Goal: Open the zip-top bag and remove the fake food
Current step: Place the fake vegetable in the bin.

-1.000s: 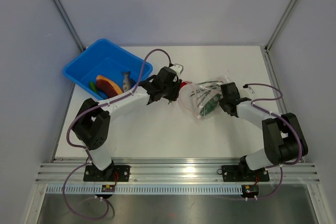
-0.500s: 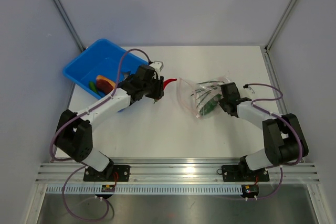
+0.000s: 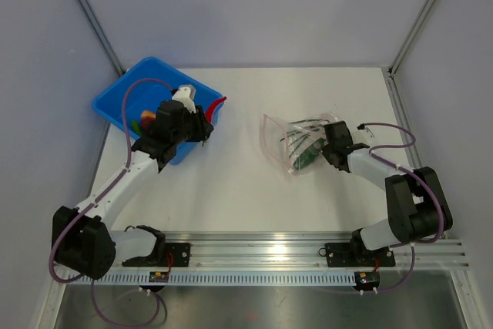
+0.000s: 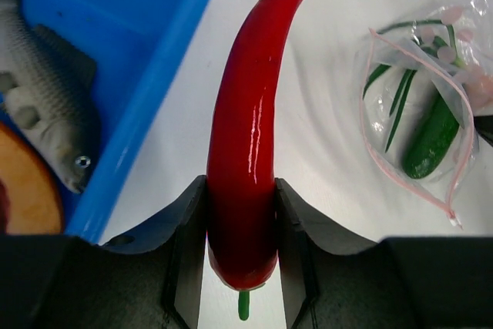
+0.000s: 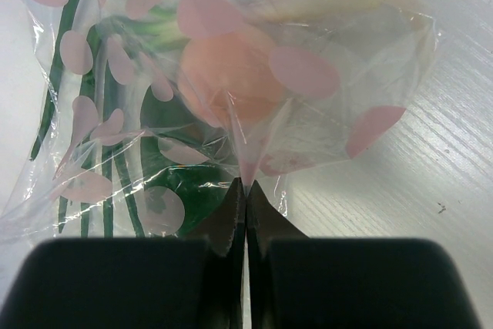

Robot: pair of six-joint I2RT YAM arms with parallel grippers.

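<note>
left arm [image 3: 115, 182]: stretched from its base at 7 o'clock up toward 10 o'clock, with the wrist over the right wall of the bin [image 3: 123, 98].
left gripper [image 4: 240, 186]: fingers clamped on the chili [image 4: 246, 136], one on each side of its thick end.
chili: held just beside the bin's right wall, above the table [image 3: 231, 190]. In the top view its long axis runs out from the gripper toward about 1 o'clock. The green stem stub sits between the fingers; the thin tip points away and curls slightly.
right arm [image 3: 377, 167]: folded, elbow at 4 o'clock, forearm reaching toward 10 o'clock.
right gripper [image 5: 245, 190]: fingers pressed together, pinching a fold of film at the 3 o'clock edge of the bag [image 3: 293, 140].
bag: lies on the table at about 3 o'clock, well apart from the bin. Its pink zip strip is on the 9 o'clock side and gapes in a loop.
in bag: green vegetable [image 4: 431, 140], an orange piece [image 5: 223, 75].
bin: at 10 o'clock, holding the fish [image 4: 46, 113] and the orange-tan piece [image 4: 23, 190].
</note>
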